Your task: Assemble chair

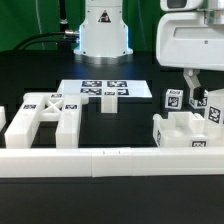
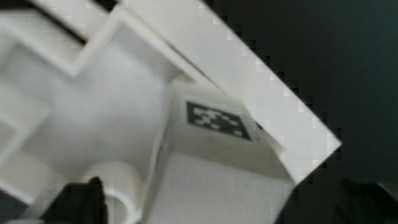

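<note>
- Nearest in the exterior view: a long low white border rail (image 1: 110,160) runs across the front of the black table (image 1: 135,118).
- Just behind the rail, toward the exterior view's left: a white chair frame (image 1: 45,118) with crossed bars, lying flat.
- Behind the rail on the exterior view's right: a blocky white chair part (image 1: 185,132) with raised walls and square tags on its upper posts.
- The gripper (image 1: 196,92) hangs right over that right-hand part, fingers down among the tagged posts.
- Wrist view: a white post with a black-and-white tag (image 2: 219,120) fills the space ahead, and a dark fingertip (image 2: 82,198) shows on each side of it. Whether the fingers press on the post or stand off it, I cannot tell.
- Mid-table: a short white post (image 1: 108,103) at the near edge of the marker board (image 1: 72,87).
- Farthest: the arm's white base (image 1: 104,30).
</note>
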Tool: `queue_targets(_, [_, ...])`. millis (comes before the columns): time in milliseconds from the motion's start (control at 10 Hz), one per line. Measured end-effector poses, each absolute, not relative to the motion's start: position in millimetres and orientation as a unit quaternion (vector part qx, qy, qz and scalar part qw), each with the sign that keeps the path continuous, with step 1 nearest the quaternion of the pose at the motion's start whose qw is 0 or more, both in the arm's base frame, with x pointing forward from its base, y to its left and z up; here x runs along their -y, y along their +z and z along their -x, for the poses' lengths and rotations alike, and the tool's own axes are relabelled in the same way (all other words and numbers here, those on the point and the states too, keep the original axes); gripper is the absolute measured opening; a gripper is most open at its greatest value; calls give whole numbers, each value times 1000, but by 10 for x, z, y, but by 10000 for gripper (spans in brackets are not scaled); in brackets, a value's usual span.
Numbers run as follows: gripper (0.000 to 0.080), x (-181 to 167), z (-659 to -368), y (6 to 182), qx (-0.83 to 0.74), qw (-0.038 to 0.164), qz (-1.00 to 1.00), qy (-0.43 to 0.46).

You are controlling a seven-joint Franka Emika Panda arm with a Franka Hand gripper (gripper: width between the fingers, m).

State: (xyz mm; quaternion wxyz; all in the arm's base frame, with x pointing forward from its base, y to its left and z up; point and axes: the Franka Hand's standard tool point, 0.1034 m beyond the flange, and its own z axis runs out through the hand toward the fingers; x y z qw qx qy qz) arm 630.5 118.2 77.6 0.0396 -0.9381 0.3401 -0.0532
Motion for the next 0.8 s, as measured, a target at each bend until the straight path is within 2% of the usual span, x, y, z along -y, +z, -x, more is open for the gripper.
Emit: queue_targets(800, [648,-1235,-6331,803,-5,6,998,-58])
